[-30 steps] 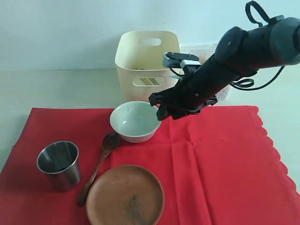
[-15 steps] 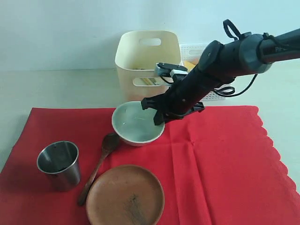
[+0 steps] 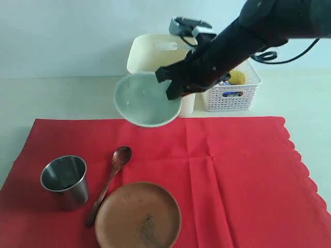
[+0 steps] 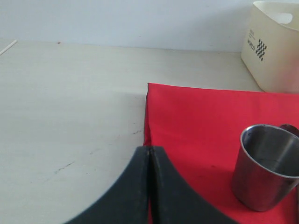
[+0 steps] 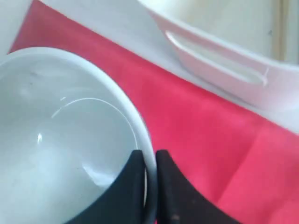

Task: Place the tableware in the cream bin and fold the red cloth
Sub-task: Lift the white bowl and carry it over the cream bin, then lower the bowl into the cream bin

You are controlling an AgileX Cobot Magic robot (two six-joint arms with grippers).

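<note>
Cream bin (image 3: 144, 53), half behind airborne bowl (image 3: 142, 101)

table (image 3: 67, 98): pale, matte | directly on it: red cloth (image 3: 232, 175); cream bin (image 3: 139, 57); white lattice basket (image 3: 249, 98)

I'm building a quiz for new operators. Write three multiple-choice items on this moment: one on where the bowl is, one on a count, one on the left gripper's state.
1. Where is the bowl?
A) lying on the red cloth
B) in the air, held by the right gripper
C) on the plate

2. How many tableware pieces rest on the red cloth?
A) two
B) three
C) four

3. The left gripper is:
A) shut, empty
B) open
C) shut on the cup

Key:
1 B, the gripper pinches the bowl's rim above the cloth.
2 B, cup, spoon and plate.
3 A, its fingers meet with nothing between.
</note>
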